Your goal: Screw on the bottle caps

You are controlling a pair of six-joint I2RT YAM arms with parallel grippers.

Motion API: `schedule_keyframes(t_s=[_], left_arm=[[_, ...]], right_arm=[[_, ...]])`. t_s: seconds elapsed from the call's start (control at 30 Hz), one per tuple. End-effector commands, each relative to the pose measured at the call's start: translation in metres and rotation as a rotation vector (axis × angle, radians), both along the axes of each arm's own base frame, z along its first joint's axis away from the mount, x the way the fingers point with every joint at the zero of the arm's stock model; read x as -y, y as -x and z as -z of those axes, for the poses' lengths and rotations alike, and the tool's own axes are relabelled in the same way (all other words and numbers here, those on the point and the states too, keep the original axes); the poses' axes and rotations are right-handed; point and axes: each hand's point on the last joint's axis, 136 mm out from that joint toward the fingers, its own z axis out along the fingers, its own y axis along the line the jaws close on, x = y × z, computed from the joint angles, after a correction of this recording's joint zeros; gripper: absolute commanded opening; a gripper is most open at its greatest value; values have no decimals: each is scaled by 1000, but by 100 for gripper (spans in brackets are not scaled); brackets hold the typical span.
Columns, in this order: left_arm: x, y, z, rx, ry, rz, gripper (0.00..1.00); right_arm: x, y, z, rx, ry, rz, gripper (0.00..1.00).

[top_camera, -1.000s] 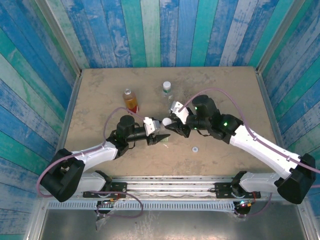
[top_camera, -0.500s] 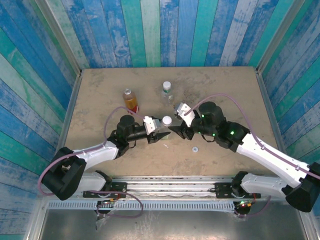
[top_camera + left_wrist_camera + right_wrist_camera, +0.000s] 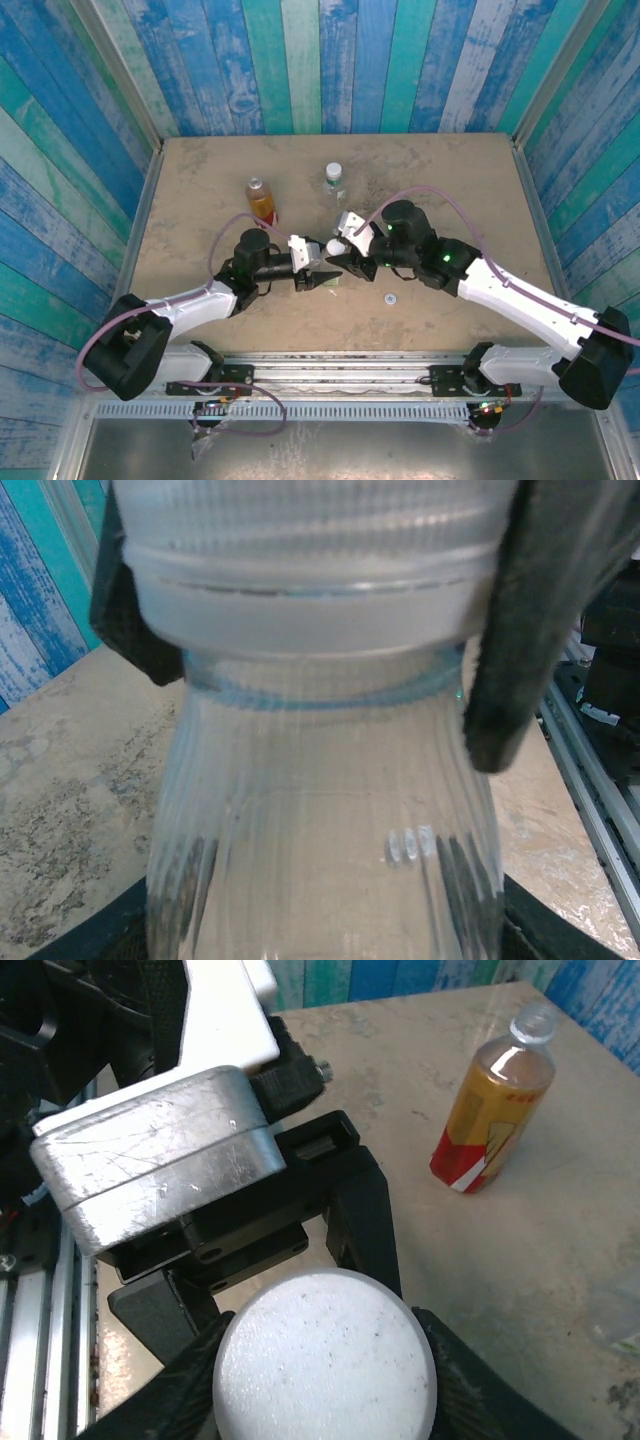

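In the left wrist view, the clear bottle (image 3: 320, 820) stands upright and very close. Its ribbed walls are see-through, with a bluish ring under the ridged white cap (image 3: 310, 570). The left pincer (image 3: 322, 942) pinches the bottle low down, dark pads showing at both bottom corners. The right pincer (image 3: 320, 610) is pressed onto the cap, one black finger (image 3: 540, 630) on each side.

The right wrist view looks down on the cap's flat, speckled top, with the left pincer's scratched silver body just behind it. Beyond the clear bottle stands an amber bottle (image 3: 490, 1110) with a red base band and a pale top.

The top view shows the tabletop (image 3: 200, 180), with both pincers meeting at the clear bottle near its middle. A short bottle (image 3: 334, 180) stands behind the clear bottle, and a small pale disc (image 3: 389, 297) lies to its near right.
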Motion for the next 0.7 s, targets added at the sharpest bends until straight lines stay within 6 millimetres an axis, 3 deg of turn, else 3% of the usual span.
schedule_keyframes(t_s=[0.0,0.1,0.2,0.27,0.3,0.4,0.67], left_arm=[[6,3,-8,20,13,50,58],[5,-1,-10,28,20,23,64],[0,-8,-21,48,62,-44,87],[-8,-12,-37,77,114,-113,100],[-13,-16,-41,78,135,-160,95],[-30,-23,-45,78,184,-291,94],[-74,-43,-19,-36,224,-589,94]], right_arm=[[-2,-1,-14,24,-28,-9,35],[3,-4,-15,36,-27,24,24],[9,-11,-14,56,-29,77,19],[19,-25,-14,76,-30,175,18],[26,-35,-13,86,-39,231,18],[45,-67,-13,81,-81,380,16],[111,-177,0,-32,-144,785,10]])
